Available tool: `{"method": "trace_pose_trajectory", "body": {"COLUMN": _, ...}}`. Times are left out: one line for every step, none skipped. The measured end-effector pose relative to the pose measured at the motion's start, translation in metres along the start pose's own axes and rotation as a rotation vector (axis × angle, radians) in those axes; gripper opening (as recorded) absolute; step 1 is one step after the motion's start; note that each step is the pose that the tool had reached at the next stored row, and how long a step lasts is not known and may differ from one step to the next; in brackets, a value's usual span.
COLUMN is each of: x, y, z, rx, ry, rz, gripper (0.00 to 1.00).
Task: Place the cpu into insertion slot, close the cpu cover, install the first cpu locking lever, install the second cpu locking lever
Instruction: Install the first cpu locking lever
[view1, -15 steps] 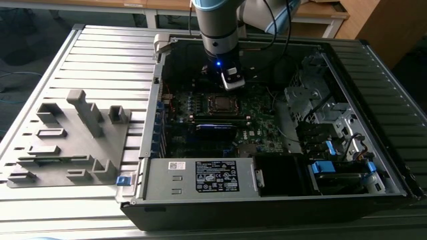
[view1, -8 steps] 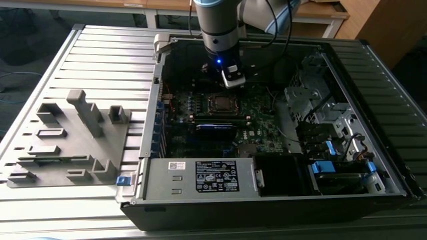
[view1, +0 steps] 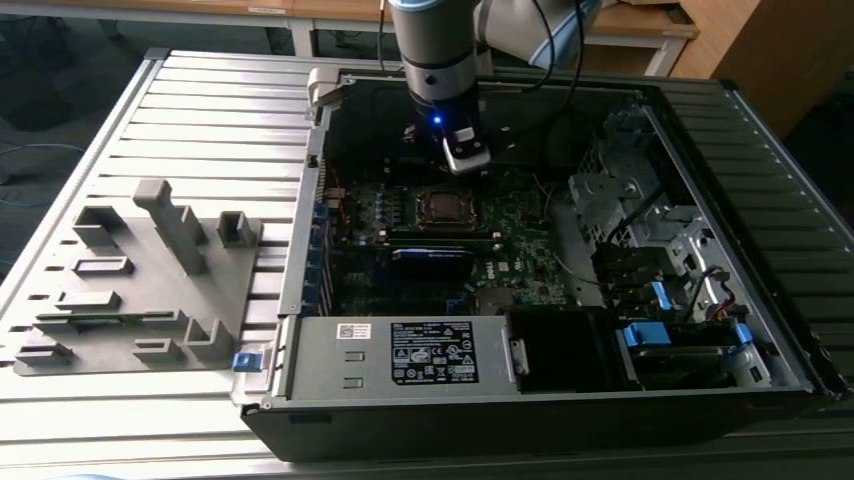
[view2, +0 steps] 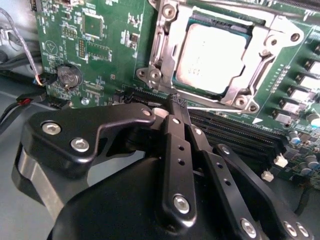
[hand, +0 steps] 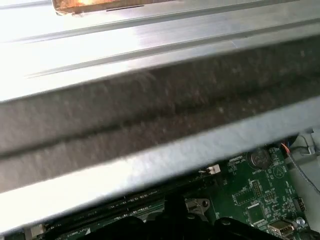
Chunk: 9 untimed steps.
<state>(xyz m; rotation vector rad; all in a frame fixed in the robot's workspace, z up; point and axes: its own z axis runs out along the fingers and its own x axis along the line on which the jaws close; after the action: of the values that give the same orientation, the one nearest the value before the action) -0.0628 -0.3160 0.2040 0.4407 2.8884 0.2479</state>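
Arm pose: the arm (view1: 434, 50) is seen coming down from above into the open computer case (view1: 534, 410), with the wrist held near vertical over the far part of the motherboard (view1: 521, 230).
Gripper: the gripper (view1: 462, 168) is held just above the board, near the socket on its far side in the exterior view. In the second wrist view the black fingers (view2: 175, 145) are seen pressed together at their tips (view2: 173, 102). Nothing is seen between them.
Cpu: the cpu (view2: 212, 57) is seated flat in the socket, its dull silver top facing up; in the exterior view it is placed at the board's middle (view1: 441, 205).
Cpu cover: the cpu cover (view2: 257, 60) is laid down flat around the chip, which is seen through its square opening.
Lever: a thin metal rod (view2: 225, 108) is seen along the socket edge nearest the fingertips. Whether it is latched cannot be told.
Board detail: a coin cell (view2: 68, 76) is noted beside the socket, and long memory slots (view2: 235, 135) run close to the fingers.
Surface: the case is laid on a slatted metal table (view1: 200, 120). A grey moulded fixture (view1: 134, 270) is set on the table towards the exterior view's left.
Room: wooden furniture (view1: 761, 50) is seen behind the table.
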Motion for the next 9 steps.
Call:
{"method": "trace_pose_trajectory", "body": {"x": 0.0004, "y": 0.0008, "z": 0.0001, "rx": 0.0001, "ry": 0.0000, "rz": 0.000, "gripper": 0.11}}
{"method": "trace_pose_trajectory", "body": {"x": 0.0007, "y": 0.0016, "z": 0.0003, "rx": 0.0000, "ry": 0.0000, "rz": 0.000, "gripper": 0.11}}
{"method": "trace_pose_trajectory", "body": {"x": 0.0009, "y": 0.0022, "z": 0.0003, "rx": 0.0001, "ry": 0.0000, "rz": 0.000, "gripper": 0.11}}
{"method": "trace_pose_trajectory", "body": {"x": 0.0012, "y": 0.0027, "z": 0.0005, "rx": 0.0000, "ry": 0.0000, "rz": 0.000, "gripper": 0.11}}
{"method": "trace_pose_trajectory", "body": {"x": 0.0013, "y": 0.0030, "z": 0.0005, "rx": 0.0001, "ry": 0.0000, "rz": 0.000, "gripper": 0.11}}
{"method": "trace_pose_trajectory", "body": {"x": 0.0013, "y": 0.0030, "z": 0.0005, "rx": -0.0002, "ry": 0.0001, "rz": 0.000, "gripper": 0.11}}
{"method": "trace_pose_trajectory", "body": {"x": 0.0013, "y": 0.0031, "z": 0.0005, "rx": -0.0003, "ry": 0.0001, "rz": 0.000, "gripper": 0.11}}
{"method": "trace_pose_trajectory", "body": {"x": 0.0013, "y": 0.0031, "z": 0.0006, "rx": -0.0006, "ry": 0.0003, "rz": 0.000, "gripper": 0.11}}
{"method": "trace_pose_trajectory", "body": {"x": 0.0014, "y": 0.0031, "z": 0.0006, "rx": -0.0015, "ry": 0.0005, "rz": 0.000, "gripper": 0.11}}
